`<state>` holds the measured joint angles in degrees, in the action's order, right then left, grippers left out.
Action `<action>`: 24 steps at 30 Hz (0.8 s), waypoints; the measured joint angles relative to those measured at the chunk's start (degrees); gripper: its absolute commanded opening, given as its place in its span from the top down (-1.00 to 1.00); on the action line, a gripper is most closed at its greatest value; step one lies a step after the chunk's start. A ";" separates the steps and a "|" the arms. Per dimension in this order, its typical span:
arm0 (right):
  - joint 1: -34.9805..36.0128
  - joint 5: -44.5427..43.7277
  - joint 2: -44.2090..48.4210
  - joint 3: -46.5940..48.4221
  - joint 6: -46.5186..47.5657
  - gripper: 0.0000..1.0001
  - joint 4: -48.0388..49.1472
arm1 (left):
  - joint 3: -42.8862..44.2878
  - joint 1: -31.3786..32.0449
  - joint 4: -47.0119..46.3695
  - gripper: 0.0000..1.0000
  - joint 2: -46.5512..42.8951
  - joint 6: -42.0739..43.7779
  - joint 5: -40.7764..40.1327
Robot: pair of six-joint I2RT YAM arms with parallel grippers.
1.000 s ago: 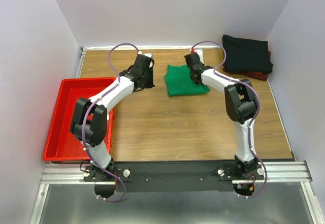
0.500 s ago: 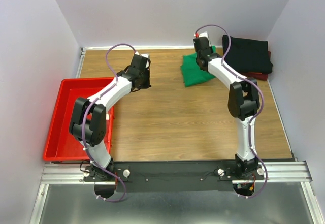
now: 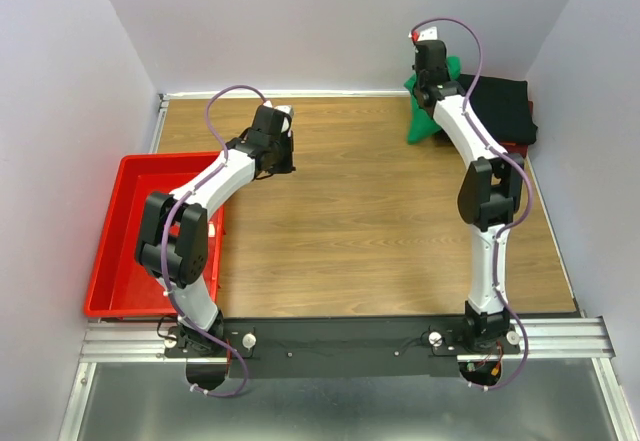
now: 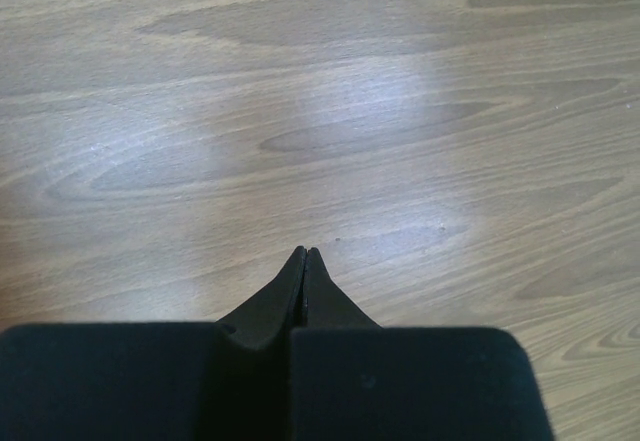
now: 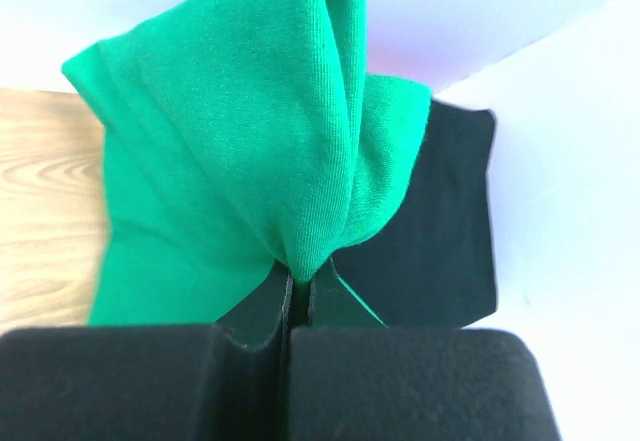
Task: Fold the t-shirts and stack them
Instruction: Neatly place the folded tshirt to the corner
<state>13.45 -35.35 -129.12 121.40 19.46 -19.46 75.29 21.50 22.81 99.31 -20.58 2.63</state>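
My right gripper is shut on the folded bright green t-shirt and holds it in the air at the back right; the cloth hangs down beside the stack. In the right wrist view the gripper pinches a fold of the green t-shirt. The folded black t-shirt lies at the back right corner on the dark red t-shirt, of which only an edge shows; the black one also shows in the right wrist view. My left gripper is shut and empty over bare wood.
A red plastic tray sits at the left edge of the wooden table. White walls close in the back and both sides. A metal rail carries the arm bases at the near edge.
My right gripper has lifted the green t-shirt off the table's middle and carried it up and to the right, toward the black stack. The left arm has barely moved.
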 measured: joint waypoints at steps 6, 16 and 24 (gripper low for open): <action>-1.01 0.57 -0.04 3.06 2.69 0.99 -0.35 | 0.00 -0.02 -0.04 1.00 0.00 0.26 1.57; -1.40 1.36 -0.07 5.09 5.11 0.99 -0.37 | -0.11 -0.02 -0.39 1.00 0.00 0.50 3.41; -3.48 2.32 0.57 5.09 5.66 0.99 -0.37 | -0.22 -0.02 -0.44 1.00 0.00 0.66 4.04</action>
<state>9.98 -33.04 -128.55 126.50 25.12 -19.84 75.07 21.47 22.37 99.31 -19.92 6.68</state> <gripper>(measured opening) 0.023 0.004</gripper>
